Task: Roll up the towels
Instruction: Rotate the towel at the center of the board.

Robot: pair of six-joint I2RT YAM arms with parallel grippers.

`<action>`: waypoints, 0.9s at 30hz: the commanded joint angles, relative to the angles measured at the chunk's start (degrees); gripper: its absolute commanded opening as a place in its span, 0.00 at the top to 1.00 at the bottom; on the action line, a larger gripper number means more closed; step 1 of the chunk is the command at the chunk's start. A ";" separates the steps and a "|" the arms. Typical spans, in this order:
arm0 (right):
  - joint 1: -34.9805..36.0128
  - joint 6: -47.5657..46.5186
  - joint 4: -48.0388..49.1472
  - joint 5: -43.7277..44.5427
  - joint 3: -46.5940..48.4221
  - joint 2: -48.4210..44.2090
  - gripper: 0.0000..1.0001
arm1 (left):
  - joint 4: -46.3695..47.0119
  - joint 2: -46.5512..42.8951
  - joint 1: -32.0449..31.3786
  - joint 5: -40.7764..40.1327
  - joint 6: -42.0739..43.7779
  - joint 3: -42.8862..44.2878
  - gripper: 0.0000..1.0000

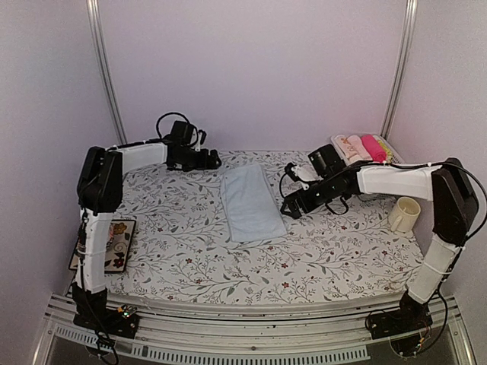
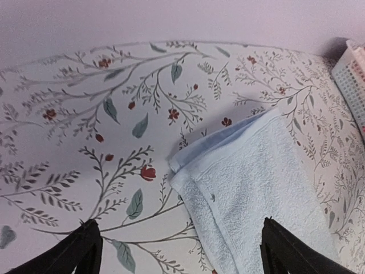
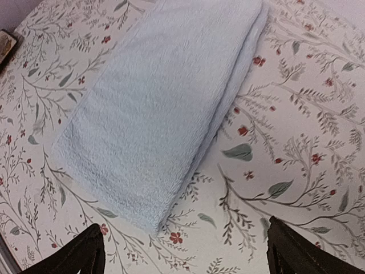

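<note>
The light blue towel (image 1: 249, 203) lies folded flat on the floral table cover (image 1: 190, 262). The left gripper (image 1: 214, 159) hovers off the towel's far left corner, jaws wide and holding nothing. The right gripper (image 1: 288, 207) is just beside its right edge, also wide and empty. Further right of the towel stands a mug (image 1: 404, 214), and behind that a basket (image 2: 349, 77) of rolled cloths.

Towel (image 1: 249, 201) on table (image 1: 190, 258) centre; mug (image 1: 404, 214) right, basket (image 2: 350, 79) behind mug.
</note>
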 commanded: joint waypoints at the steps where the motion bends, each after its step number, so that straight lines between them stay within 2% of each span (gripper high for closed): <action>1: -0.09 -10.33 9.83 13.11 -0.23 -8.01 0.01 | 8.30 -16.20 0.29 3.00 17.06 -9.86 0.03; 3: -0.15 -15.71 13.23 14.88 -0.23 -7.93 0.01 | 11.71 -22.84 -0.88 5.59 23.99 -17.32 0.03; 6: -0.80 -23.26 12.91 14.60 3.45 -5.11 0.01 | 16.98 -30.37 -4.43 6.11 35.21 -29.88 0.03; 8: -1.23 -27.17 15.03 13.00 4.09 -4.93 0.01 | 18.91 -33.02 -7.55 4.27 41.71 -37.67 0.03; 12: -2.27 -32.70 22.61 10.39 1.50 -7.59 0.01 | 21.03 -33.47 -15.18 -1.35 52.75 -46.45 0.03; 14: -2.86 -33.43 23.17 10.74 1.44 -8.09 0.01 | 21.97 -32.24 -18.58 -3.01 57.18 -48.88 0.03; 18: -3.45 -32.47 24.44 11.16 -1.41 -9.65 0.01 | 22.03 -29.49 -22.56 -4.70 60.05 -49.45 0.05; 27: -3.41 -29.65 24.62 13.25 -6.59 -13.33 0.01 | 23.47 -27.77 -26.64 -5.25 64.28 -51.08 0.13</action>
